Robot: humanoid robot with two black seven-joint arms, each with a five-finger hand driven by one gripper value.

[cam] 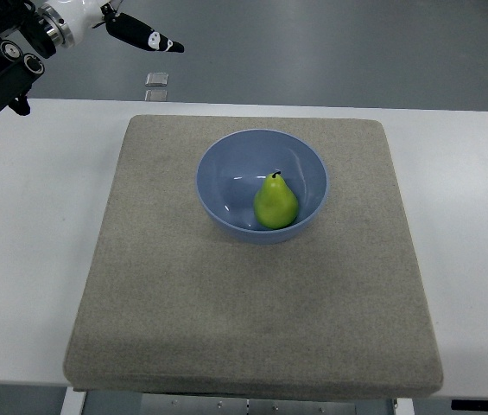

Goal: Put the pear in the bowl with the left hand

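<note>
Pear [275, 203] sits upright inside the blue bowl [226, 164], my left hand [6, 65] hangs clear at top left, fingers unreadable, so I judge only parking remains.

I see a grey felt mat [252, 328] covering most of the white bench [28, 233], reaching its near edge. Beyond the bench's far edge, two small pale squares [156, 86] lie on the grey floor [356, 52].

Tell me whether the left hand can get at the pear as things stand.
Probably yes. The pear stands upright in the open blue bowl with nothing over it, and the mat around it is bare. The left hand sits at the far left corner, holding nothing, so it would have to travel across.
</note>
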